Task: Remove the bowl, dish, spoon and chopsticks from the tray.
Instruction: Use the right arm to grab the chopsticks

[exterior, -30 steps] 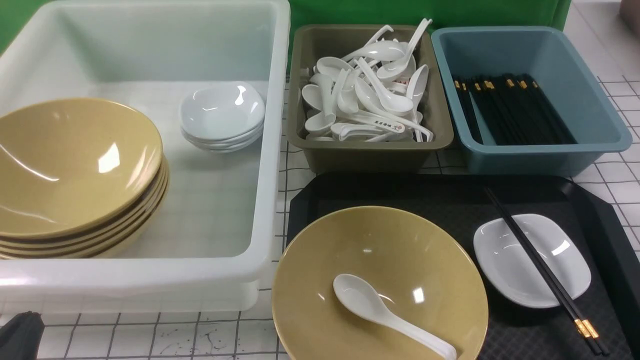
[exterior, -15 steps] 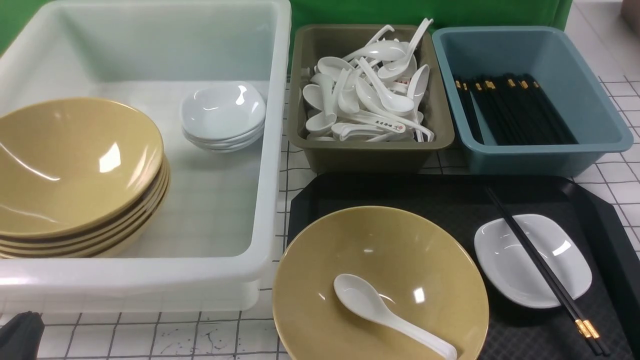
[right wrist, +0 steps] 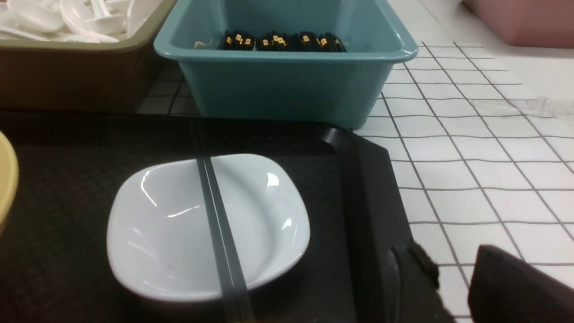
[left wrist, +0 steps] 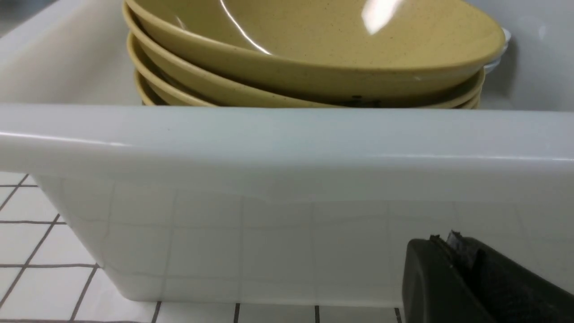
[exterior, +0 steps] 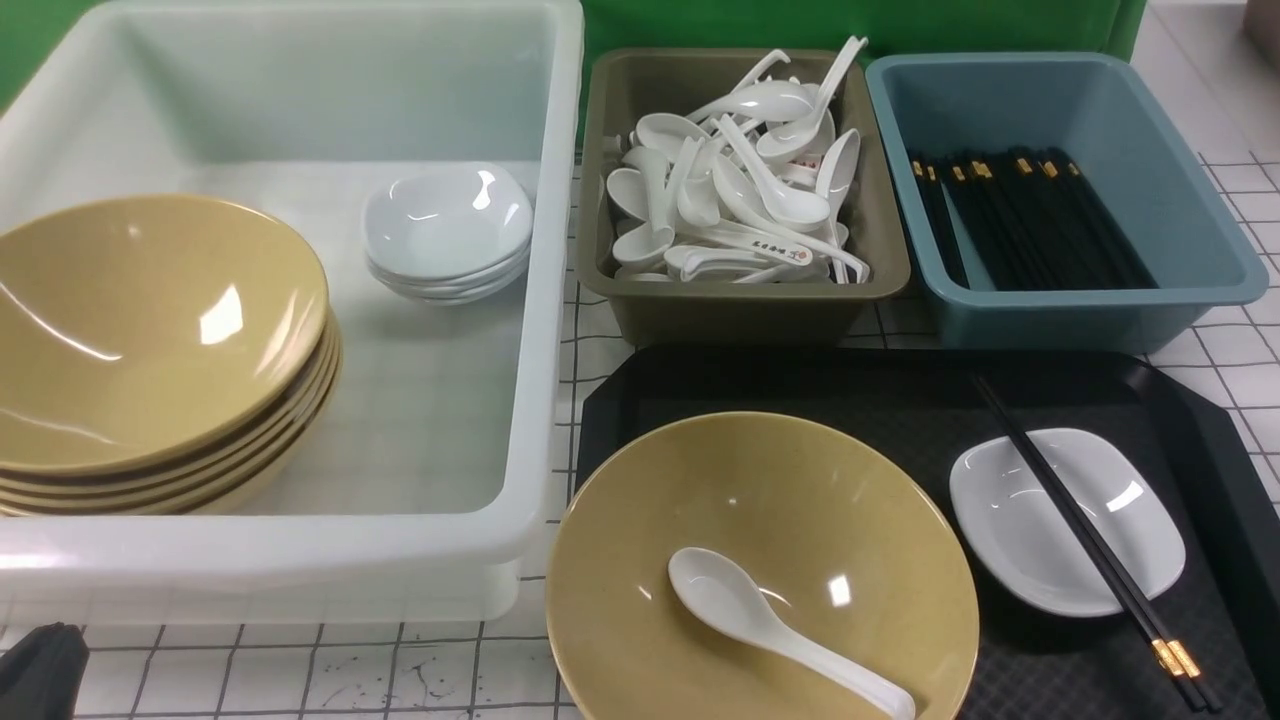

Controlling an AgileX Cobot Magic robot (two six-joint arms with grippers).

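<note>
The yellow bowl (exterior: 770,490) sits on the near left of the black tray (exterior: 900,390). The white spoon (exterior: 745,612) lies inside it, handle toward me. The white dish (exterior: 1005,525) sits on the tray's right, and the black chopsticks (exterior: 1090,545) lie across it. The right wrist view shows the dish (right wrist: 157,224), the chopsticks (right wrist: 219,224) and the tray rim (right wrist: 358,179). My right gripper (right wrist: 453,269) is open and empty, raised beside the tray's right rim. My left gripper (left wrist: 441,240) is shut and empty in front of the white tub; it also shows at the front view's corner (exterior: 40,670).
The white tub (exterior: 545,300) on the left holds a stack of yellow bowls (exterior: 150,330) and stacked white dishes (exterior: 445,225). Behind the tray, an olive bin (exterior: 740,310) holds several spoons and a blue bin (exterior: 1080,310) holds several chopsticks.
</note>
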